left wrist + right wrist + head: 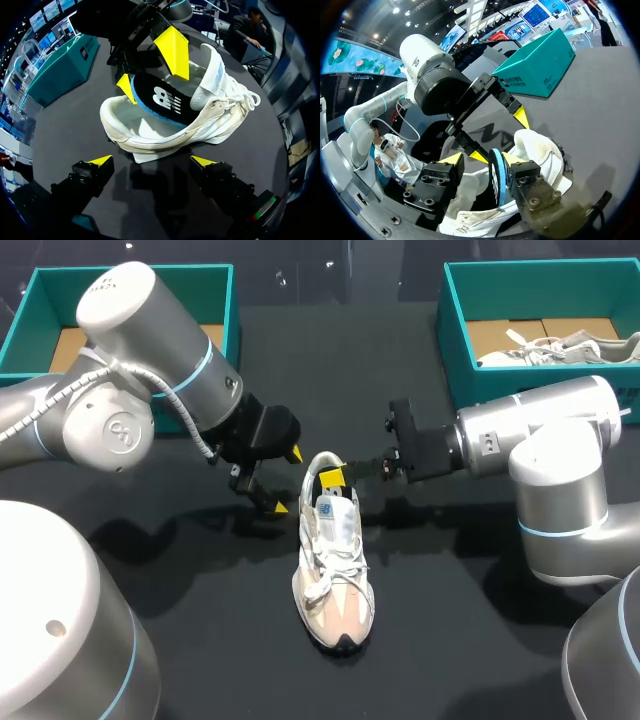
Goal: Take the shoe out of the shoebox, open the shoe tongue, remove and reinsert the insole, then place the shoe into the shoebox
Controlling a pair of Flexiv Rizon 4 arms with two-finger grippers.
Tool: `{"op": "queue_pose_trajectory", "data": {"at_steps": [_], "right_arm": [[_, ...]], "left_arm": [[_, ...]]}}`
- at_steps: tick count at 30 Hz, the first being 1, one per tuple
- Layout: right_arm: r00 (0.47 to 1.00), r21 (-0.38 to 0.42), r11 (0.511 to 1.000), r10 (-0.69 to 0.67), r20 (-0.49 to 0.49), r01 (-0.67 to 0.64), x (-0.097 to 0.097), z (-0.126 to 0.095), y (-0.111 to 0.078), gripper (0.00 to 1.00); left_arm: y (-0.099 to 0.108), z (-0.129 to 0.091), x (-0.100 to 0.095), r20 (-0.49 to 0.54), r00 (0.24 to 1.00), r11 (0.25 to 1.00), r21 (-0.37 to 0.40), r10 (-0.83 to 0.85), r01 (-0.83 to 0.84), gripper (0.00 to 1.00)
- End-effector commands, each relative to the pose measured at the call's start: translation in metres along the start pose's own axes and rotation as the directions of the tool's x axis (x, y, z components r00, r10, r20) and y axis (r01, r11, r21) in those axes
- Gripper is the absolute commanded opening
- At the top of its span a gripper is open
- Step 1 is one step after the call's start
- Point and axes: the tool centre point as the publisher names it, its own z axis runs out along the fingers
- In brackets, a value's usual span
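A white and pink shoe (pixel 335 570) lies on the black table, toe toward the front edge. Its black insole (pixel 162 100) with a blue edge sticks up out of the heel opening. My right gripper (pixel 335 480) hangs over the heel, open. The insole (pixel 497 177) stands between its fingers, with a gap to one fingertip (pixel 452 159). My left gripper (pixel 288 480) stands open just left of the heel, holding nothing. In the left wrist view the shoe (pixel 150 135) lies just ahead of the left gripper (pixel 152 161), and my right gripper (pixel 150 67) straddles the insole.
A teal shoebox (pixel 225 300) stands at the back left. A second teal shoebox (pixel 455 320) at the back right holds another white shoe (pixel 560 348). Bare black table lies in front of the shoe and on both sides of its toe.
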Motion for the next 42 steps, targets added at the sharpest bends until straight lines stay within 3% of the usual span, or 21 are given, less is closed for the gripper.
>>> {"op": "queue_pose_trajectory", "data": {"at_steps": [1,9,24,42], "right_arm": [[1.000,-0.001,1.000,0.001,0.017,-0.001,0.006,-0.004,-0.001,0.49],[1.000,-0.002,1.000,0.008,0.030,-0.008,0.004,-0.007,-0.001,0.49],[0.993,-0.012,0.997,0.075,0.087,-0.074,-0.006,-0.031,-0.008,0.48],[0.932,-0.009,0.975,0.215,0.292,-0.222,-0.002,-0.101,-0.016,0.48]], "left_arm": [[0.001,-0.001,0.001,0.002,1.000,1.000,-0.001,0.000,0.000,1.00],[0.004,-0.003,0.001,0.008,1.000,1.000,-0.002,-0.004,0.004,1.00],[0.008,-0.018,-0.002,0.026,1.000,1.000,0.002,0.004,-0.004,1.00],[0.041,-0.060,-0.010,-0.016,0.998,0.998,-0.014,0.060,-0.060,1.00]]}}
